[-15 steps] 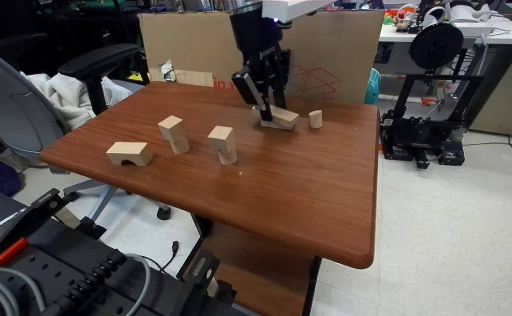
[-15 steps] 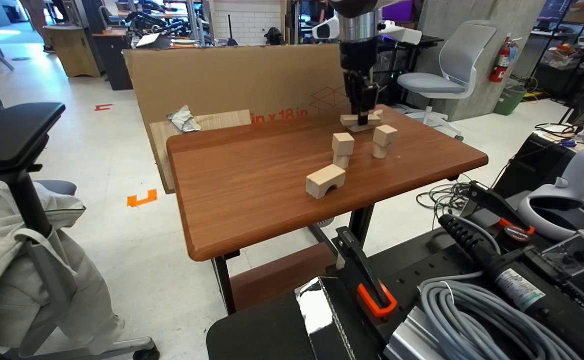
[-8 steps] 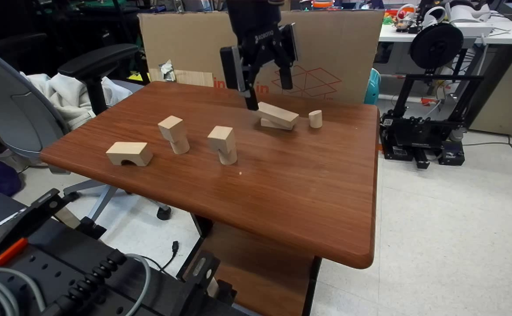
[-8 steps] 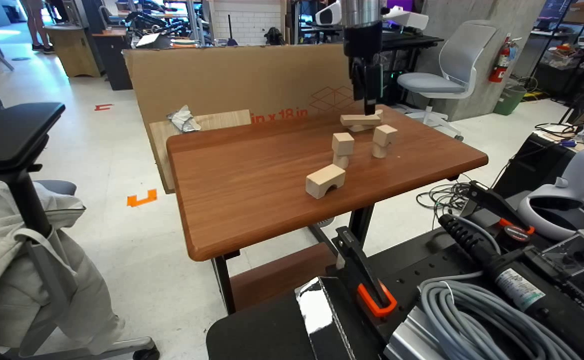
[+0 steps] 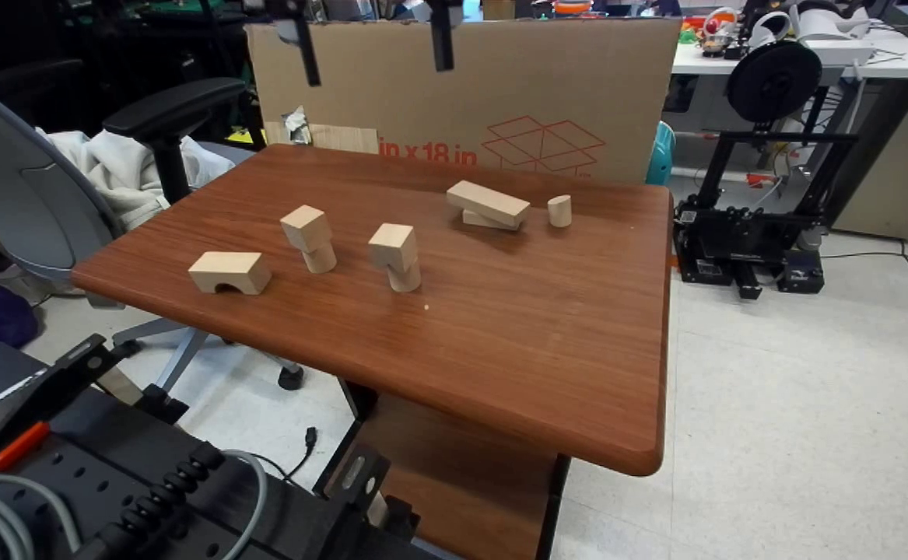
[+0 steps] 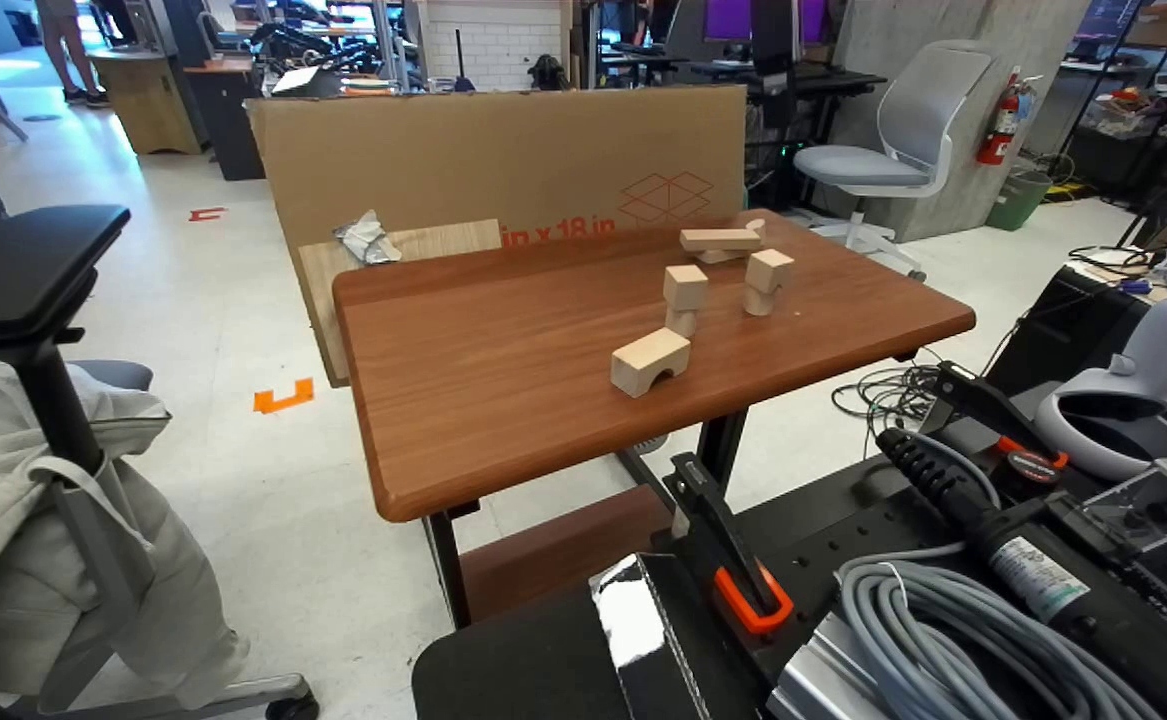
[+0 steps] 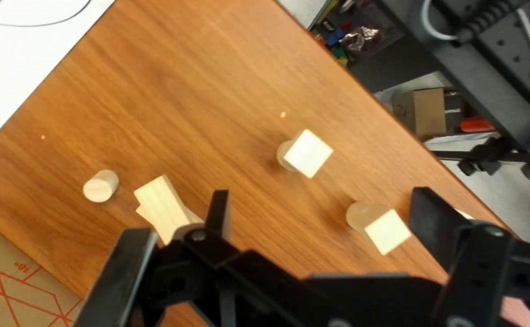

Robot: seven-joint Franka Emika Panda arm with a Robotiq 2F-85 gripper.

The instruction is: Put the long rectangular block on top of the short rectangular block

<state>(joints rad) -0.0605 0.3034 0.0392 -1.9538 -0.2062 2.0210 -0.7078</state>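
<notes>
The brown worktop (image 5: 516,334) carries eight pale wooden blocks. Leftmost in an exterior view is one arch block (image 5: 224,268), notch downward. Next come two towers of two pieces each: a cube-like block (image 5: 306,225) on a cylinder (image 5: 320,259), then a second cube-like block (image 5: 394,246) on a second cylinder (image 5: 404,278); each upper piece juts past its support. High above them, in front of one cardboard sheet (image 5: 376,89) printed with a red box outline, the two black fingers (image 5: 442,43) are spread wide, well apart from every block. Further right, the one long rectangular block (image 5: 489,201) lies askew on top of the one short rectangular block (image 5: 478,220); in the wrist view, corners of the lower one peek out on both sides. Rightmost, a third cylinder (image 5: 559,211) stands upright, near that pair.
</notes>
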